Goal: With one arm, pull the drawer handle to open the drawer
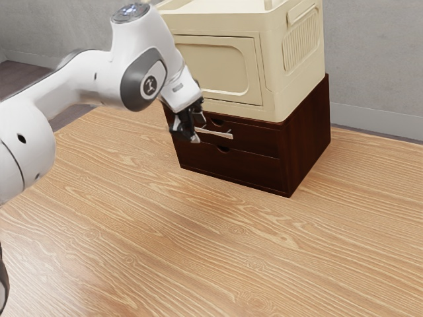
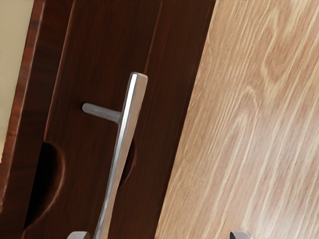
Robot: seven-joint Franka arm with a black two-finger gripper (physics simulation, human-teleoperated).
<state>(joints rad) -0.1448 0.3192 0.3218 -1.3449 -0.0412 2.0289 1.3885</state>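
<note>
Tan wood-grain tabletop (image 1: 231, 251) supports the dark-brown wooden drawer (image 1: 254, 139). The black two-finger gripper (image 1: 195, 129) stands open; closing off-centre could knock the slim silver bar handle (image 2: 124, 134) or slip.

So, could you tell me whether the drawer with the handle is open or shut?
Shut: the upper drawer, behind the handle, has its front flush with that of the lower drawer.
</note>
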